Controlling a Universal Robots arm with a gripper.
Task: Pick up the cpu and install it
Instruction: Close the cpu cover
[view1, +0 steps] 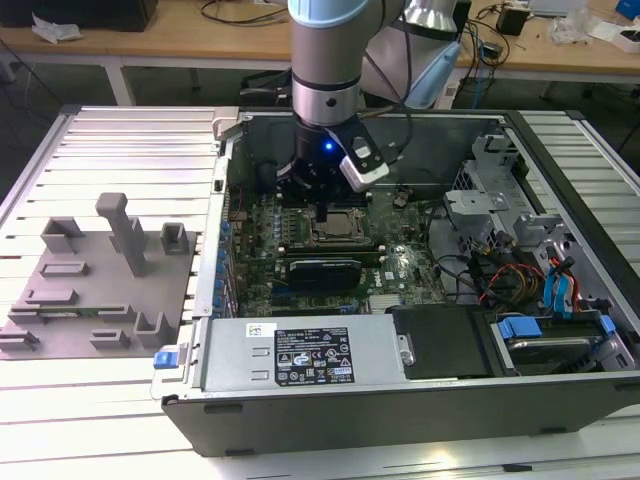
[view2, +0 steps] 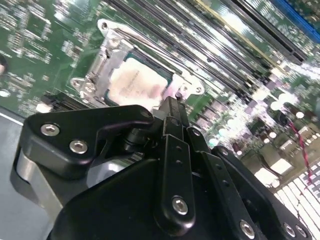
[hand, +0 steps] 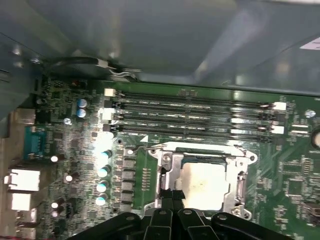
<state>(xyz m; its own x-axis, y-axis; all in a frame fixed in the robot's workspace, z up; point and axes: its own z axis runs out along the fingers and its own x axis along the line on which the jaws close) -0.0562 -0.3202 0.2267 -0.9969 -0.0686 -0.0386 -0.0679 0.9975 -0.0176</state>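
Observation:
The cpu (hand: 202, 182) lies flat in the motherboard's socket, its pale silver top facing up and smudged; it shows in both wrist views (view2: 137, 82). A metal socket frame (hand: 239, 186) surrounds it. My gripper (hand: 170, 193) hangs low over the socket's edge with its black fingers (view2: 172, 112) drawn together and nothing between them. The tips stand beside the cpu at the frame's rim, not around the chip. In the exterior view the gripper (view1: 320, 212) reaches down into the open computer case above the cpu (view1: 338, 226).
Memory slots (hand: 195, 117) run alongside the socket. A power supply (view1: 300, 355) fills the case's front, with a drive cage (view1: 495, 200), cables (view1: 510, 275) and blue-tabbed drives (view1: 550, 335) at the exterior view's right. A grey fixture plate (view1: 100, 280) lies left of the case.

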